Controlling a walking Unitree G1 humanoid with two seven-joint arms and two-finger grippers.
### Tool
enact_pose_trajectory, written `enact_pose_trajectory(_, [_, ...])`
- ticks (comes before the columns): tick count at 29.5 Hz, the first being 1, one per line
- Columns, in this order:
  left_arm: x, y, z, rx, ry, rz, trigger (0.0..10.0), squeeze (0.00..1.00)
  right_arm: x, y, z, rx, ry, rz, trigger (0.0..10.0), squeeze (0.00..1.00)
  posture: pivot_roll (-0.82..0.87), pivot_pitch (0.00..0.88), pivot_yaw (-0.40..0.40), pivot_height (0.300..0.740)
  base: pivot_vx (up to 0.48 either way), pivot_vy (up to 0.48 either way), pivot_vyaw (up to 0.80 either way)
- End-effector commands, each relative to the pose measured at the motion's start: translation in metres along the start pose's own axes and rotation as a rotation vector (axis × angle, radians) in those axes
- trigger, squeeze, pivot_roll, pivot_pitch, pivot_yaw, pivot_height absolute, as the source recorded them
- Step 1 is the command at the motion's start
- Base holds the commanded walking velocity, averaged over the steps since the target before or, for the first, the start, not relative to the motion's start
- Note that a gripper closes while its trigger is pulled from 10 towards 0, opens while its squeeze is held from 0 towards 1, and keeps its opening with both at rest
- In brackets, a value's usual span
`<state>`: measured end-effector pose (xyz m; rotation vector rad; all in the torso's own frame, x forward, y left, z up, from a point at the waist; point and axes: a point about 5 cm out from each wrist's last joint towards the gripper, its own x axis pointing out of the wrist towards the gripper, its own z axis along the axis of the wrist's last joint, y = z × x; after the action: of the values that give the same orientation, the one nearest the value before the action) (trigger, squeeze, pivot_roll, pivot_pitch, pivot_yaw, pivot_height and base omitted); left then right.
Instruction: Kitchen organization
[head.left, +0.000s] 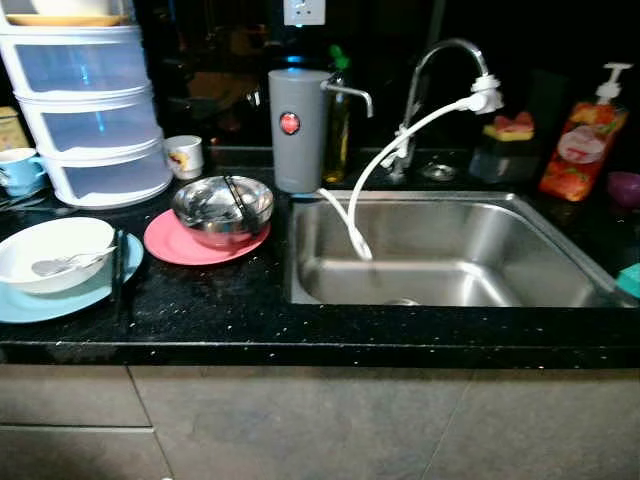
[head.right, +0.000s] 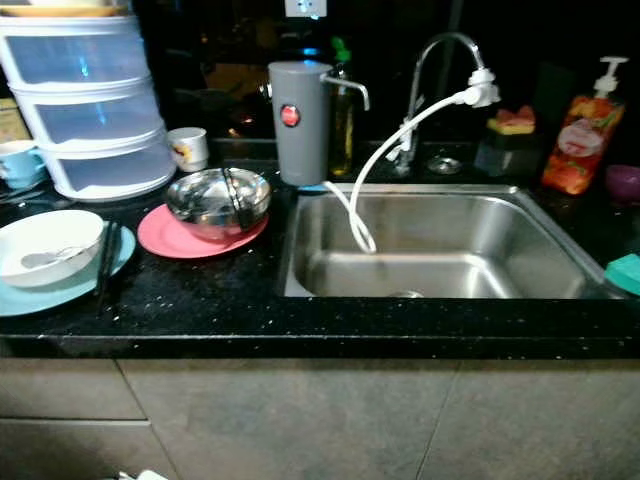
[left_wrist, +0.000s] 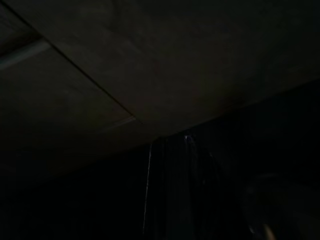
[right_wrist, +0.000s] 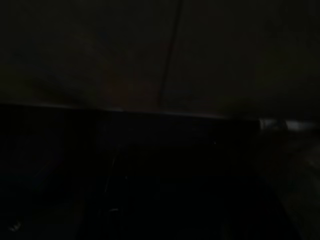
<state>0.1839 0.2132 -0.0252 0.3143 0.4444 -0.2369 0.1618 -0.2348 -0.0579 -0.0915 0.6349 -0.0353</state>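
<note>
From the head views, a black table (head.left: 230, 310) carries a steel bowl (head.left: 222, 208) holding chopsticks on a pink plate (head.left: 170, 243), beside a white bowl (head.left: 50, 250) with a spoon on a blue plate (head.left: 60, 295) — both left of the sink (head.left: 450, 250), near the front edge. The wrist views are almost black — each gripper's opening cannot be told.

2 head eyes down over sink (head.left: 450, 250); wrist views dark.
</note>
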Motion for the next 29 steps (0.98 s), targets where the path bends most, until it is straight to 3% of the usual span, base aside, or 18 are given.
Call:
enact_pose_trajectory(1, [-0.005, 0.005, -0.003, 0.019, 0.012, 0.005, 10.0, 0.0, -0.001, 0.002, 0.005, 0.016, -0.033, 0.006, 10.0, 0.0, 0.01, 0.135, -0.049, 0.74, 0.0, 0.0, 0.0])
enact_pose_trajectory(8, [-0.016, 0.012, 0.037, 0.132, -0.134, -0.005, 10.0, 0.0, -0.013, 0.002, 0.041, -0.011, -0.225, 0.003, 10.0, 0.0, 0.02, 0.141, -0.045, 0.74, 0.0, 0.0, 0.0])
enact_pose_trajectory(11, [-0.018, 0.009, 0.054, 0.103, -0.189, -0.043, 10.0, 0.0, -0.018, 0.0, 0.056, -0.006, -0.288, -0.016, 10.0, 0.0, 0.02, 0.141, -0.044, 0.74, 0.0, 0.0, 0.0])
enact_pose_trajectory(14, [-0.022, 0.0, 0.076, -0.07, -0.226, -0.19, 10.0, 0.0, -0.027, 0.002, 0.076, 0.085, -0.363, 0.003, 10.0, 0.0, 0.02, 0.142, -0.044, 0.74, 0.0, 0.0, 0.0])
enact_pose_trajectory(19, [-0.031, -0.007, 0.096, -0.082, -0.264, -0.301, 10.0, 0.0, -0.042, 0.007, 0.088, 0.099, -0.393, 0.042, 10.0, 0.0, 0.02, 0.145, -0.044, 0.74, 0.0, 0.0, 0.0])
enact_pose_trajectory(21, [-0.039, -0.013, 0.103, -0.085, -0.263, -0.405, 10.0, 0.0, -0.056, 0.016, 0.092, 0.1, -0.397, 0.144, 10.0, 0.0, 0.02, 0.146, -0.044, 0.74, 0.0, 0.0, 0.0])
enact_pose_trajectory(24, [-0.042, -0.016, 0.106, -0.085, -0.26, -0.453, 10.0, 0.0, -0.062, 0.02, 0.094, 0.101, -0.393, 0.201, 10.0, 0.0, 0.02, 0.147, -0.044, 0.74, 0.0, 0.0, 0.0])
enact_pose_trajectory(27, [-0.049, -0.022, 0.123, -0.139, -0.273, -0.602, 10.0, 0.0, -0.083, 0.03, 0.1, 0.121, -0.371, 0.435, 10.0, 0.0, 0.01, 0.146, -0.044, 0.74, 0.0, 0.0, 0.0])
enact_pose_trajectory(29, [-0.051, -0.023, 0.13, -0.164, -0.278, -0.65, 10.0, 0.0, -0.087, 0.031, 0.104, 0.119, -0.365, 0.484, 10.0, 0.0, 0.0, 0.145, -0.041, 0.74, 0.0, 0.0, 0.0])
